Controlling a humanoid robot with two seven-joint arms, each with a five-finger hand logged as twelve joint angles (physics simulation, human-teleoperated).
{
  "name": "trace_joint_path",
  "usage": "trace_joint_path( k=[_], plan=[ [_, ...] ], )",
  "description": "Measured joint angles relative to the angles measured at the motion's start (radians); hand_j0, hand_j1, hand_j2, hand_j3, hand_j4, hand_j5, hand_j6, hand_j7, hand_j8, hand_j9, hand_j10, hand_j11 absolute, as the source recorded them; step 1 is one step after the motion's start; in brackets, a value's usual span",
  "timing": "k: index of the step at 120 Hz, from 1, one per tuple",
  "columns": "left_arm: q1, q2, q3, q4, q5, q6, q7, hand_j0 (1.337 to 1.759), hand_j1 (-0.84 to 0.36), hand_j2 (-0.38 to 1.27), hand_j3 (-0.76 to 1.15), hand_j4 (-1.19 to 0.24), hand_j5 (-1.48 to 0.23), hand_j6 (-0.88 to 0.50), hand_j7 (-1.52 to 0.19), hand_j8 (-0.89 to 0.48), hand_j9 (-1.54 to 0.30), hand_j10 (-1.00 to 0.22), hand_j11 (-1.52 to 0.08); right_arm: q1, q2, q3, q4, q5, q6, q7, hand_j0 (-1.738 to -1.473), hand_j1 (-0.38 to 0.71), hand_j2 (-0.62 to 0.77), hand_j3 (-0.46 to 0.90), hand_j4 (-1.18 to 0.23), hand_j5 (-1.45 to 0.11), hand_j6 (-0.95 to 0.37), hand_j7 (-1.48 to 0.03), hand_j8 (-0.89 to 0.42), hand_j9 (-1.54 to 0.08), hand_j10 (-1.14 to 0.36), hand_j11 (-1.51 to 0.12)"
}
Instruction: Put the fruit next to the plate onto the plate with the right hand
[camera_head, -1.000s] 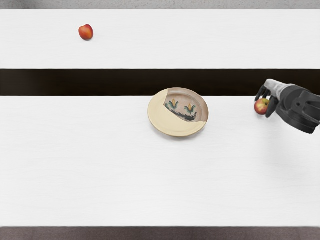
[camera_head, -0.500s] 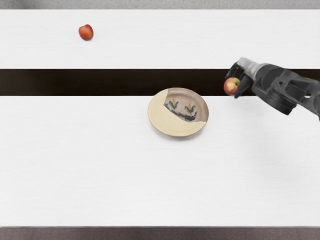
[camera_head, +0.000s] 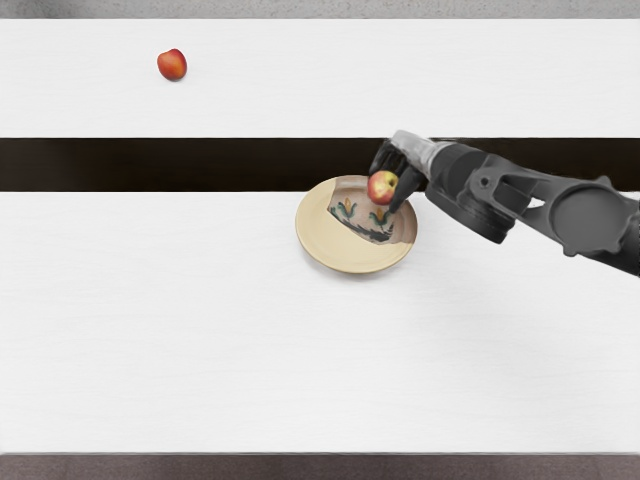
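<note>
Now your right hand (camera_head: 402, 163) is closed on the apple (camera_head: 382, 186), with its dark fingers (camera_head: 402, 193) curled round the fruit from above and from the right. Its arm (camera_head: 540, 205) reaches in from the right edge. The apple hangs over the far right part of the plate (camera_head: 352, 266), close to the rim rather than over the middle. From this slant you cannot tell how high it sits above the dish, or whether it touches it.

That is where the risk lies. If you open the fingers while the apple is well above the plate, a round fruit will likely bounce or roll. So near the rim, it has little room before it goes over. The plate itself sits at the far edge of the near worktop (camera_head: 300, 350), just beside the dark gap (camera_head: 200, 165) between the two surfaces. An apple that escapes on the far side could drop into that gap and be lost. A fingertip that catches the rim on the way down could also tip the plate or nudge it toward the gap.

A second fruit (camera_head: 172, 65) lies on the far worktop (camera_head: 420, 80), well apart to the left, and it plays no part here.
</note>
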Motion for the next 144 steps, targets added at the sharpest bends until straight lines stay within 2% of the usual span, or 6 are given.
trace_joint_path(
  k=[30, 35, 56, 81, 107, 144],
  plan=[
    [0.0, 0.0, 0.0, 0.0, 0.0, 0.0, 0.0, 1.658, 0.34, 0.0, 0.0, -0.01, -0.01, -0.01, -0.01, -0.01, -0.01, -0.01, -0.01, -0.036, 0.014, 0.001, -0.006, -0.004, -0.004, 0.0, -1.658, 0.29, 0.37, 0.0, -0.64, -0.88, -0.49, -0.87, -0.54, -0.88, -0.66, -0.89],
    [-0.001, 0.0, 0.0, 0.0, 0.0, 0.0, 0.0, 1.658, 0.34, 0.0, 0.0, -0.01, -0.01, -0.01, -0.01, -0.01, -0.01, -0.01, -0.01, -0.039, 0.018, 0.011, -0.007, -0.001, -0.01, 0.0, -1.658, 0.17, 0.3, 0.0, -0.54, -0.72, -0.41, -0.71, -0.44, -0.72, -0.55, -0.7],
    [-0.001, 0.0, 0.0, 0.0, 0.0, 0.0, 0.0, 1.658, 0.34, 0.0, 0.0, -0.01, -0.01, -0.01, -0.01, -0.01, -0.01, -0.01, -0.01, -0.042, 0.006, 0.065, 0.009, 0.039, 0.015, -0.001, -1.658, -0.13, 0.13, 0.0, -0.23, -0.3, -0.17, -0.3, -0.19, -0.3, -0.23, -0.43],
    [0.0, 0.0, 0.0, 0.0, 0.0, 0.0, 0.0, 1.658, 0.34, 0.0, 0.0, -0.01, -0.01, -0.01, -0.01, -0.01, -0.01, -0.01, -0.01, -0.1, -0.293, 0.302, 0.18, 0.271, 0.424, 0.0, -1.658, -0.27, 0.05, 0.0, -0.09, -0.11, -0.07, -0.11, -0.07, -0.11, -0.09, -0.16],
    [-0.001, 0.0, 0.0, -0.001, 0.0, 0.0, 0.0, 1.658, 0.34, 0.0, 0.0, -0.01, -0.01, -0.01, -0.01, -0.01, -0.01, -0.01, -0.01, -0.206, -0.594, 0.448, 0.221, 0.518, 0.728, 0.0, -1.658, -0.32, 0.02, 0.0, -0.03, -0.04, -0.02, -0.04, -0.03, -0.04, -0.03, -0.05],
    [-0.006, 0.0, 0.001, -0.006, 0.003, -0.007, 0.0, 1.658, 0.34, 0.0, 0.0, -0.01, -0.01, -0.01, -0.01, -0.01, -0.01, -0.01, -0.01, -0.232, -0.703, 0.484, 0.227, 0.632, 0.77, 0.0, -1.658, -0.34, 0.0, 0.0, -0.01, -0.01, -0.01, -0.01, -0.01, -0.01, -0.01, -0.01]
  ],
)
